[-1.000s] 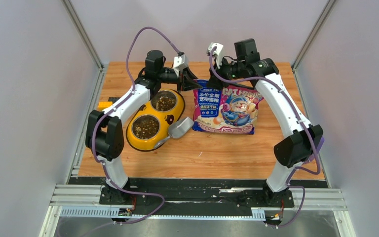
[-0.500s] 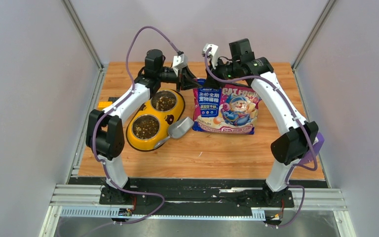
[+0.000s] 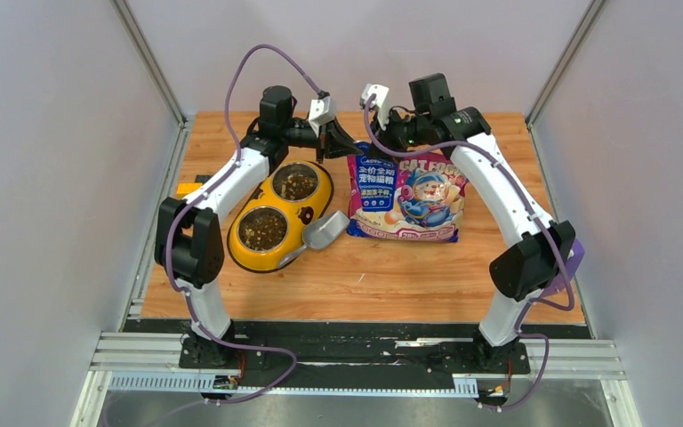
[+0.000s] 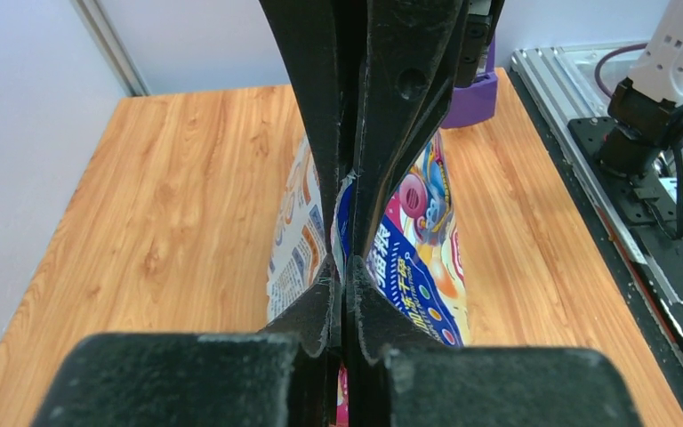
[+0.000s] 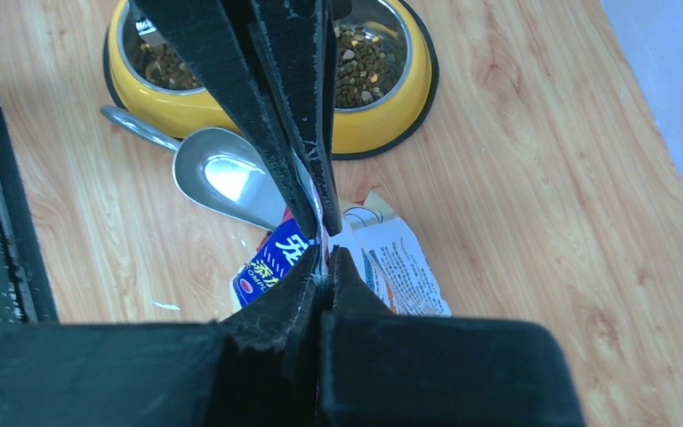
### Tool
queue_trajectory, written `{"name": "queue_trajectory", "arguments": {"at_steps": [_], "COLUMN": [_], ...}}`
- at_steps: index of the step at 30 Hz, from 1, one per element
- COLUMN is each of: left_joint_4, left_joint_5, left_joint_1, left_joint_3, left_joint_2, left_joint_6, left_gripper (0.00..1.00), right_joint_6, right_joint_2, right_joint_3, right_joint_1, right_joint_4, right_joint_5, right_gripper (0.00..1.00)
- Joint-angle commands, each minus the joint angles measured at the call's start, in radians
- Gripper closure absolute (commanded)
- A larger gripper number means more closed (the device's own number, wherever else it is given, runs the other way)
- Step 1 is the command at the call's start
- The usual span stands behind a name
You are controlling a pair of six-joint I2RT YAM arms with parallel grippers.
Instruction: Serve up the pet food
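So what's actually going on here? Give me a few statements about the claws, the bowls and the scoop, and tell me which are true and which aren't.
1. The left claw and the right claw both pinch the top edge of the bag. True.
2. Both steel bowls are empty. False: each holds kibble.
3. The left claw is holding the scoop. False: the scoop lies on the table between the feeder and the bag, with neither claw on it.
4. In the overhead view, the bag is to the right of the yellow feeder. True.
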Motion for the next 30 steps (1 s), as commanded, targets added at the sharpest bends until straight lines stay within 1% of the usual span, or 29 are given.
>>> {"name": "queue_trajectory", "arguments": {"at_steps": [1, 5, 11, 15, 18, 23, 30], "left_joint_4": [-0.155, -0.321, -0.376, -0.402, -0.405, -0.407, -0.408], "left_joint_5": [0.018, 0.008, -0.005, -0.011, -0.016, -0.016, -0.015], "left_joint_1": [0.025, 0.049, 0.087, 0.104, 0.117, 0.127, 0.129], "left_joint_3": [0.041, 0.064, 0.064, 0.066, 0.062, 0.061, 0.063], "left_joint_2": [-0.027, -0.039, -0.056, -0.062, -0.068, -0.073, -0.07], "left_joint_6": [0.165, 0.306, 0.364, 0.39, 0.399, 0.402, 0.401], "left_gripper": [1.0, 1.0, 1.0, 1.0, 1.0, 1.0, 1.0], "right_joint_6": [-0.095, -0.159, -0.232, -0.274, -0.294, -0.323, -0.336], "right_joint_2": [-0.079, -0.125, -0.193, -0.23, -0.254, -0.294, -0.375], "right_joint_3": [-0.058, -0.119, -0.197, -0.231, -0.24, -0.25, -0.33], "right_joint_1": [0.007, 0.008, 0.004, -0.015, -0.047, -0.12, -0.233], "right_joint_4": [0.017, 0.021, 0.015, 0.015, 0.014, -0.003, -0.027], "right_joint_5": [0.11, 0.24, 0.455, 0.537, 0.572, 0.581, 0.589], "right_gripper": [1.0, 1.0, 1.0, 1.0, 1.0, 1.0, 1.0]}}
